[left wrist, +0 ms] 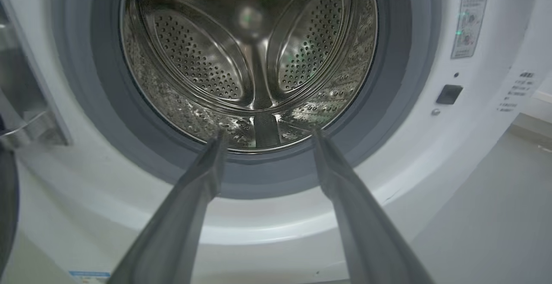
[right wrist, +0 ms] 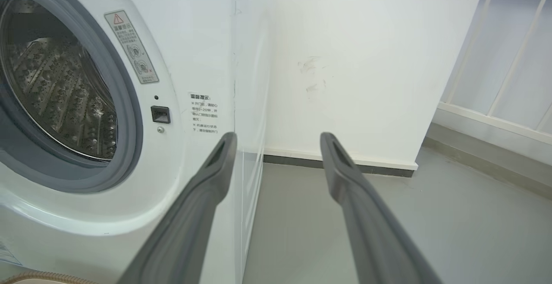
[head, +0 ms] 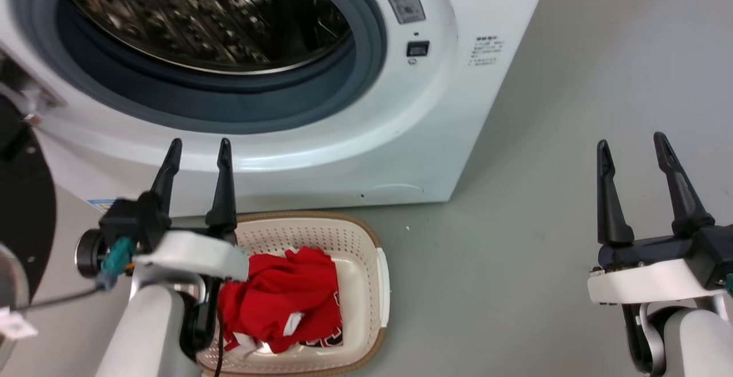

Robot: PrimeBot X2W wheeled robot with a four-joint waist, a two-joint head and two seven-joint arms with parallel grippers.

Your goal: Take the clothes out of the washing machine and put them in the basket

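Red clothes (head: 283,302) with white trim lie bunched in the cream basket (head: 366,251), which stands on the floor in front of the washing machine (head: 401,136). The steel drum (left wrist: 250,59) behind the grey gasket holds no garment that I can see. My left gripper (head: 198,150) hangs open above the basket's left end, fingers pointing at the machine's front below the opening. In the left wrist view that gripper (left wrist: 267,139) aims at the gasket's lower lip. My right gripper (head: 630,145) stands open over bare floor, right of the machine, with nothing between its fingers.
The black-rimmed door (head: 23,205) hangs open at the far left, close to my left arm. Grey floor (head: 544,222) spreads to the right of the machine. A white wall (right wrist: 366,59) and a railing (right wrist: 496,59) stand beyond the machine's right side.
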